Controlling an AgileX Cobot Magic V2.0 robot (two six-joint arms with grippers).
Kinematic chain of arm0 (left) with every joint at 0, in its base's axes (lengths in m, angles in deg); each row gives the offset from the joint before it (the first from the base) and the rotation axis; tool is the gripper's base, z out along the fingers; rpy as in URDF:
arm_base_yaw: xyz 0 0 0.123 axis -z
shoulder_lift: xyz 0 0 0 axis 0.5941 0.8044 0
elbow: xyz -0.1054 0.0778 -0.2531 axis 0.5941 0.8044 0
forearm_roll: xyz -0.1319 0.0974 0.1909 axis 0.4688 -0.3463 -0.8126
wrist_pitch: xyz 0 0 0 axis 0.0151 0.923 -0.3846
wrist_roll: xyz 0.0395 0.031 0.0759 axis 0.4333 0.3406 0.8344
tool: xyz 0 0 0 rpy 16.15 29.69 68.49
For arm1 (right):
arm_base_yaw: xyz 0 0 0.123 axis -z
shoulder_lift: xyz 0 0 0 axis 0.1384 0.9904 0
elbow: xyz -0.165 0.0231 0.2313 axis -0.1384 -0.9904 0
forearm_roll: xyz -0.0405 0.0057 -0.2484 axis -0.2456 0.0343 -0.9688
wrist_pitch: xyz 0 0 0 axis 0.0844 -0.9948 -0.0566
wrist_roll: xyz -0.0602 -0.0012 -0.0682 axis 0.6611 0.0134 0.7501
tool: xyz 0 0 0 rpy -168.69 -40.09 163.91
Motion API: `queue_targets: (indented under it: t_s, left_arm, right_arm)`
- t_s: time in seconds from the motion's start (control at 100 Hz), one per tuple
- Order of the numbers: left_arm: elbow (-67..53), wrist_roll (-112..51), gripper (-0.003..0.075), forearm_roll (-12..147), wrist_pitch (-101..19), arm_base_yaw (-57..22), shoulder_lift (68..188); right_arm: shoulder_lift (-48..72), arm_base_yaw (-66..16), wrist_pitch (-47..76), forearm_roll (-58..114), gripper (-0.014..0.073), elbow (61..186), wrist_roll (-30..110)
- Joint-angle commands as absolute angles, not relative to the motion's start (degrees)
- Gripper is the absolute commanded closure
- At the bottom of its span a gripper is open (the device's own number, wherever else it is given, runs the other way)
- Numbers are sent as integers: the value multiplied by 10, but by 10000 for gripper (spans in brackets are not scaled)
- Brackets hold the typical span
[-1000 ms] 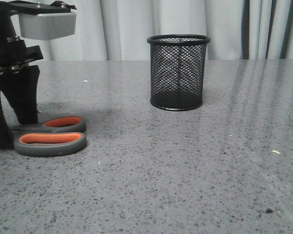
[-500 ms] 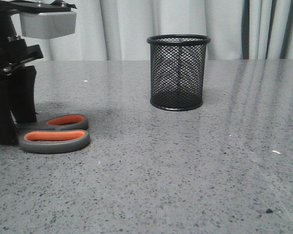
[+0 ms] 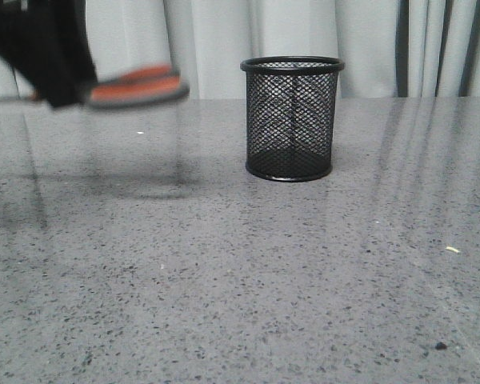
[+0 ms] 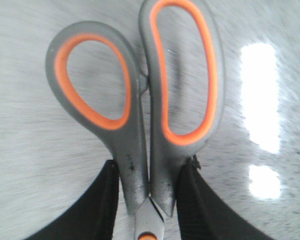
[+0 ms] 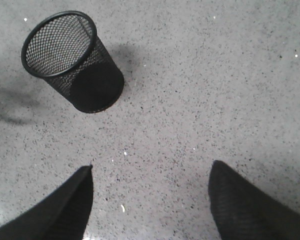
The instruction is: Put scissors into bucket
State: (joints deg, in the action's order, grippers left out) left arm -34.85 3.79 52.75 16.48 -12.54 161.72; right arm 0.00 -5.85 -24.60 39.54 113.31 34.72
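Lifting off the table, our left gripper (image 4: 147,195) now clamps the scissors (image 3: 136,86) upper left; handover to the right gripper comes next.

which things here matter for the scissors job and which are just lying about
In the job:
- scissors, clamped in the left gripper
- mesh bucket, upright and empty
- right gripper, jaws open, holding nothing

Just there:
- pale crumb on the table

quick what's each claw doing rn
Left claw: closed on the scissors, gripping just below the handles, lifted off the table.
Right claw: open, holding nothing, above the table near the mesh cup.
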Motion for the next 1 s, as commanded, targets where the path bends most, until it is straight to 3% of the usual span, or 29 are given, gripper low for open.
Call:
queue_targets:
  t_s: [0.0,0.15,0.58,0.99]
  left_arm:
    - [-408,17,739,550,196,-121,1576]
    - [-472,-13,739,553,196,-116,1555]
    - [-589,-20,739,638,195,-116,1538]
    - [-599,-20,739,641,144,-13,1538]
  right_arm:
    - [0,-57,-203,423,148,1152,354]
    - [0,-57,-182,483,148,1152,379]
    - [26,-57,-190,874,148,1157,614]
    - [78,-57,-274,905,148,1282,620]
